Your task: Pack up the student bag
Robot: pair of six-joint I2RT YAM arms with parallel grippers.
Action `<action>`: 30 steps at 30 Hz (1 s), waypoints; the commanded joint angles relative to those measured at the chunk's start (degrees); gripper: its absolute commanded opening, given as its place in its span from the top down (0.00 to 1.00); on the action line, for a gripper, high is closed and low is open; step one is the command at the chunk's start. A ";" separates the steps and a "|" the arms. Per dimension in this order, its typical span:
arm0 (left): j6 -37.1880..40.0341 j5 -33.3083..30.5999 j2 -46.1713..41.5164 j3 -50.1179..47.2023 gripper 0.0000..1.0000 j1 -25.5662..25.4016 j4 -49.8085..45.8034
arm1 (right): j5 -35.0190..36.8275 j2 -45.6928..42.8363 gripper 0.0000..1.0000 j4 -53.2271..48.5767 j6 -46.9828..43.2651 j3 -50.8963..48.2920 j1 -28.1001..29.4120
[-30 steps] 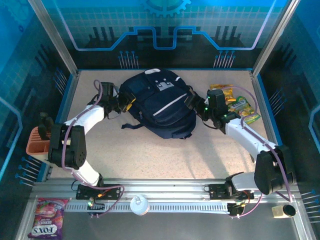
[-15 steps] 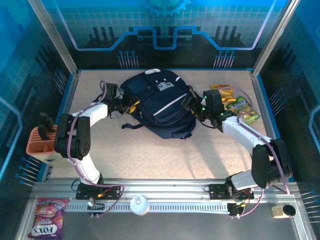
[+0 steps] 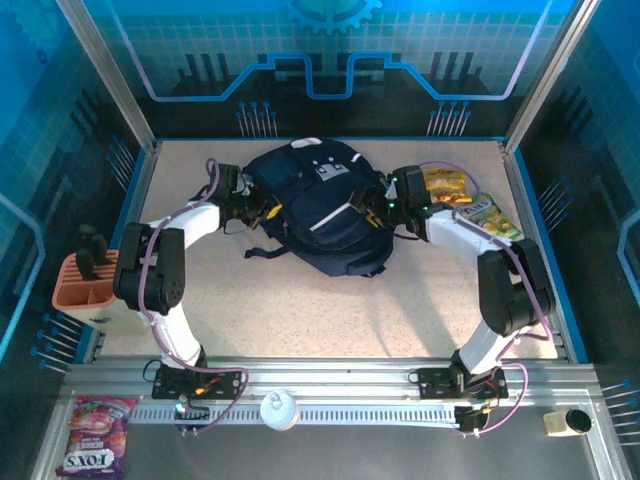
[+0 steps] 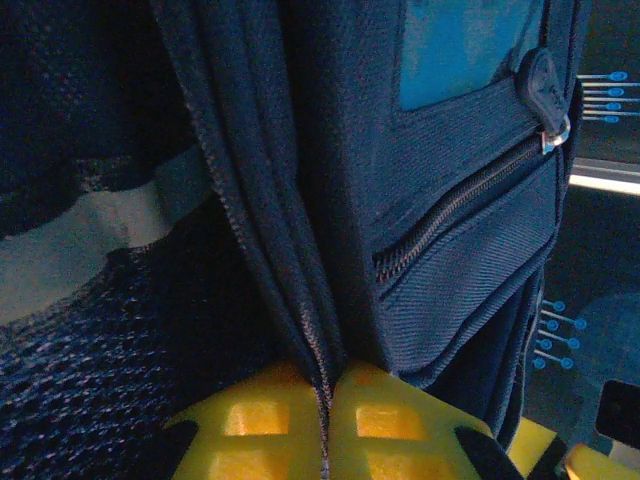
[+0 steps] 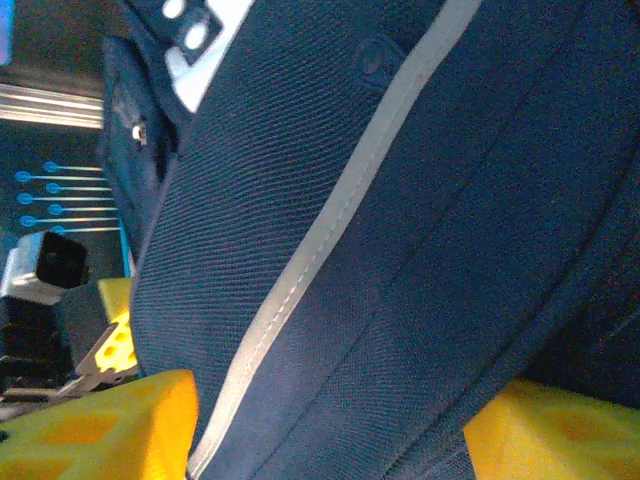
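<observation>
The student bag (image 3: 320, 215), a dark navy backpack with grey-white trim, lies flat in the middle of the table. My left gripper (image 3: 262, 212) is at the bag's left side. In the left wrist view its yellow fingers (image 4: 250, 430) are pressed together on a thin navy fabric edge of the student bag (image 4: 300, 250), beside a zip (image 4: 450, 205). My right gripper (image 3: 375, 212) is against the bag's right side. In the right wrist view its yellow fingers (image 5: 140, 420) stand wide apart, with the bulging bag fabric (image 5: 420, 200) and its grey trim strip (image 5: 330, 240) between them.
Yellow and green snack packets (image 3: 465, 205) lie on the table just right of the right gripper. An orange holder (image 3: 85, 285) stands at the left edge. A candy bag (image 3: 95, 450), a white round thing (image 3: 280, 410) and a small cup (image 3: 570, 422) sit by the front rail.
Both grippers have moved inward against the bag. The left one has closed on the bag's fabric edge. The right one has swung left from the snacks, its jaws narrowing a little.
</observation>
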 commanded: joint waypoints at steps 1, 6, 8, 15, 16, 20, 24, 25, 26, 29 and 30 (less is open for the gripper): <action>-1.60 2.65 -2.06 -0.16 1.00 -2.10 1.88 | -2.25 4.30 0.32 -0.62 -4.99 5.96 -0.75; -5.09 1.48 -4.63 -3.86 1.00 -4.41 6.35 | -3.17 9.91 0.32 -1.23 -11.86 13.73 -3.83; -6.79 1.24 -5.02 -5.51 1.00 -5.79 9.37 | -3.46 11.98 0.32 -2.55 -13.51 16.26 -5.02; -10.26 -0.76 -5.97 -8.24 1.00 -9.01 15.28 | 5.83 5.75 0.29 -13.48 -20.67 16.40 -5.73; -10.04 -0.66 -6.41 -8.22 1.00 -9.31 15.26 | 7.49 3.96 0.29 -15.36 -21.37 15.47 -5.55; -7.48 -0.72 -8.44 -8.00 1.00 -10.27 13.24 | 11.54 -3.03 0.30 -23.44 -23.41 13.16 -3.57; -5.60 -1.59 -9.64 -7.71 1.00 -11.15 11.21 | 16.90 -8.16 0.31 -27.44 -25.05 10.57 3.65; -5.58 -1.54 -9.73 -7.63 1.00 -11.24 11.28 | 18.76 -8.64 0.32 -28.58 -25.20 10.65 6.13; -5.66 -1.57 -9.89 -7.62 1.00 -11.31 11.34 | 20.06 -8.79 0.33 -29.17 -25.51 10.80 8.20; -5.82 -1.41 -10.17 -7.38 1.00 -11.44 11.38 | 25.67 -8.40 0.37 -30.72 -25.47 12.20 15.22; -5.75 -1.36 -10.33 -7.36 1.00 -11.44 11.34 | 27.32 -7.97 0.38 -30.75 -25.52 12.59 17.48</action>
